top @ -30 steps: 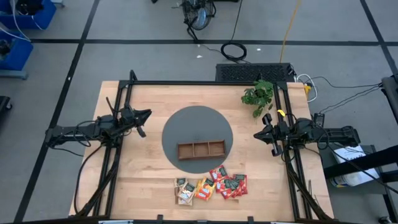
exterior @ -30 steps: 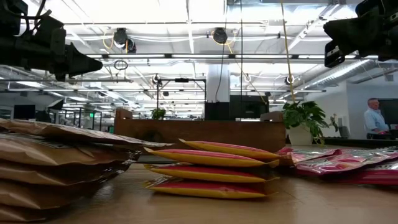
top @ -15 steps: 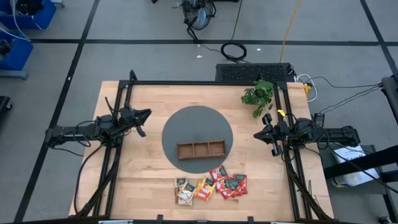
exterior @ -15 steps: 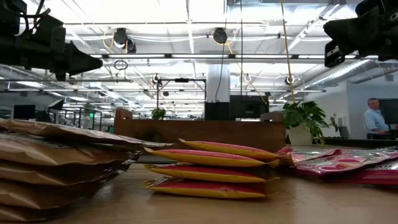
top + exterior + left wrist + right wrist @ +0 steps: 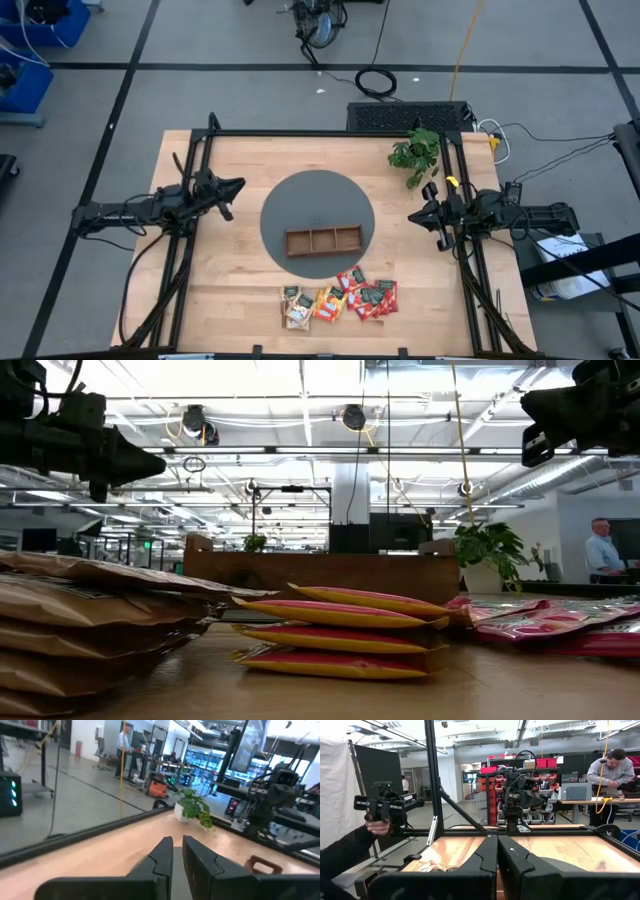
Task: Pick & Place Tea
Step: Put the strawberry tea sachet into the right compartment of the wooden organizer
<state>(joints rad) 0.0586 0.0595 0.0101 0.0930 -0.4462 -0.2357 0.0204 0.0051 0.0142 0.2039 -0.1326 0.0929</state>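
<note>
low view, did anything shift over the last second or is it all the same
Only the left gripper shifted a little, its tip dipping slightly; it holds nothing. The right gripper stays shut and raised at the table's right side. The tea sachets and the wooden tray have not moved.

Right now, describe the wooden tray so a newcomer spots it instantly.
On the light wood table lies a dark grey round mat. The wooden tray sits on its near edge: long, brown, three compartments, unlike the colourful tea sachets piled on bare wood beside it.
</note>
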